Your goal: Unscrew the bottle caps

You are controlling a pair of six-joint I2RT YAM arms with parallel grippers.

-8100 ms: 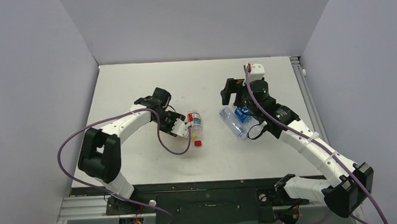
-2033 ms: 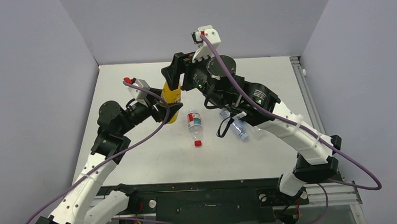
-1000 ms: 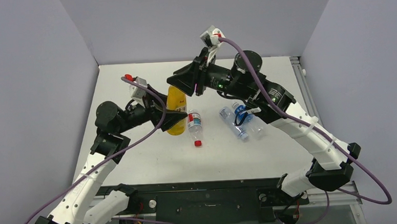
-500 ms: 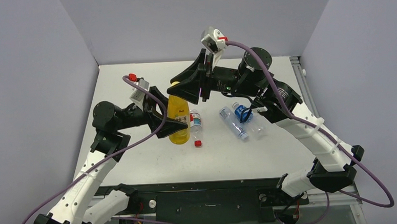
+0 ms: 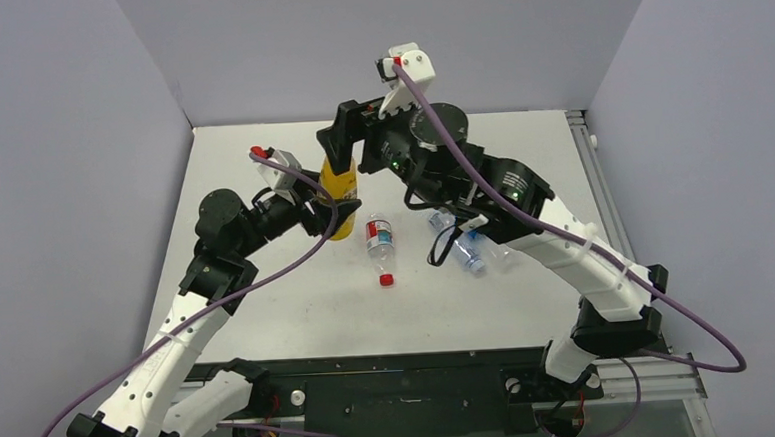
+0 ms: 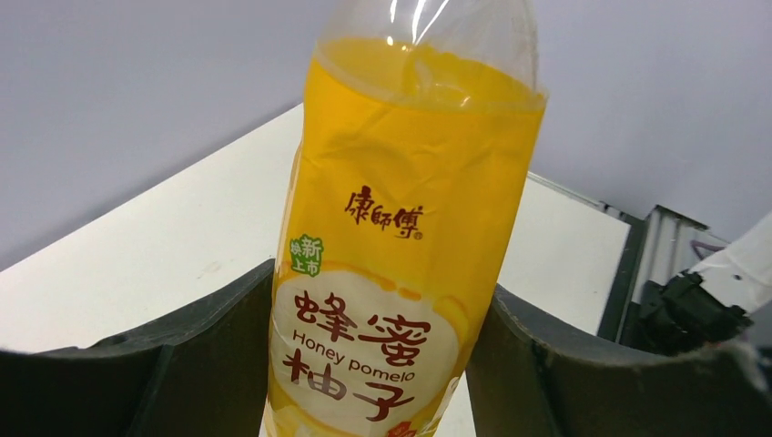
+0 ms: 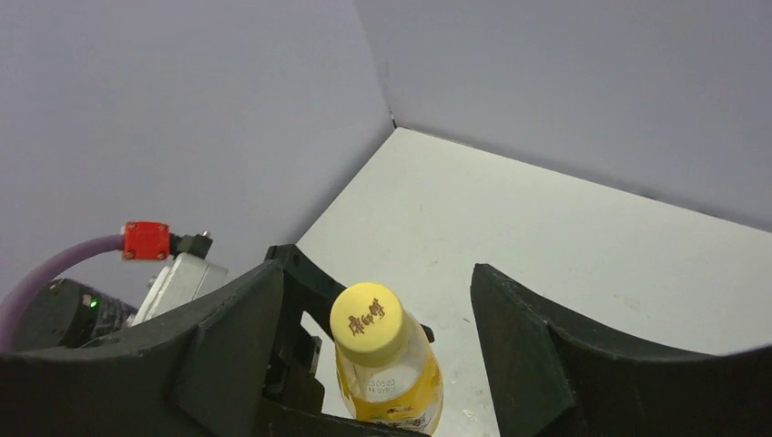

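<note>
- Right wrist view: right claw [image 7: 373,278] spread, poised over the yellow cap [image 7: 367,320], not touching it.
- Left claw [image 6: 380,287] pinches the juice bottle [image 6: 410,164] upright; whether its base rests on the desk [image 5: 448,305] is unclear.
- Probably the step is gripping this cap; next, lower, close, twist.

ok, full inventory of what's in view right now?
juice bottle: 1, yellow-orange, upright, left of centre
yellow cap: 1, yellow, on juice bottle
red-label bottle: 1, clear, lying mid-table
red cap: 1, red, on that bottle
clear bottles: 2, one blue-labelled, lying under right arm
table: 1, white
left gripper: 1, black, shut on juice bottle
right gripper: 1, black, open around yellow cap, not touching
</note>
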